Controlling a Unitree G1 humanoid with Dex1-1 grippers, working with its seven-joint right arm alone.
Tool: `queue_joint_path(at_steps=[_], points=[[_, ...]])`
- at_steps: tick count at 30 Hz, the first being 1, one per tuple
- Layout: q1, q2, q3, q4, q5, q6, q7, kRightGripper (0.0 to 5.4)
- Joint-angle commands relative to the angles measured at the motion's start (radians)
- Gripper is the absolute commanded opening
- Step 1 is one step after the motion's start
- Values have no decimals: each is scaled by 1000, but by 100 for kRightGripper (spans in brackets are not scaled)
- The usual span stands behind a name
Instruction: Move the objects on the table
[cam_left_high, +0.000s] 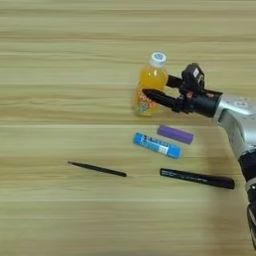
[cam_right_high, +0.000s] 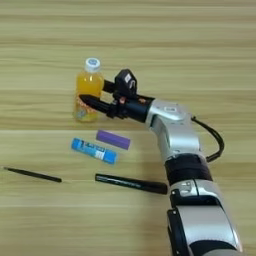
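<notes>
orange bottle (cam_left_high: 150, 85), blue tube (cam_left_high: 157, 145), purple bar (cam_left_high: 175, 134), two black pens (cam_left_high: 197, 178)

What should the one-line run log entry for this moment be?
hand: closed on bottle | bottle: upright, held just above table | tube, bar, marker: lying untouched nearby

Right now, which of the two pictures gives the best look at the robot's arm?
The right eye view: the silver arm runs whole from the bottom edge up to the end effector at the juice bottle. The left eye view cuts the arm off at its right edge, showing only the forearm's front part.
</notes>
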Motion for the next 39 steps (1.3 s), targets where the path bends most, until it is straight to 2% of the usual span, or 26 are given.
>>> queue_joint_path(at_steps=[1,9,16,17,31,39], points=[[-113,-32,-29,9,2,-63,-30,309],[-145,-27,-30,183,-33,-136,-38,308],[-159,-25,-23,232,-48,-167,-31,308],[-160,-25,-22,235,-49,-168,-30,337],[-166,-23,-23,248,-61,-175,-20,537],[-164,-23,-24,243,-59,-176,-18,539]])
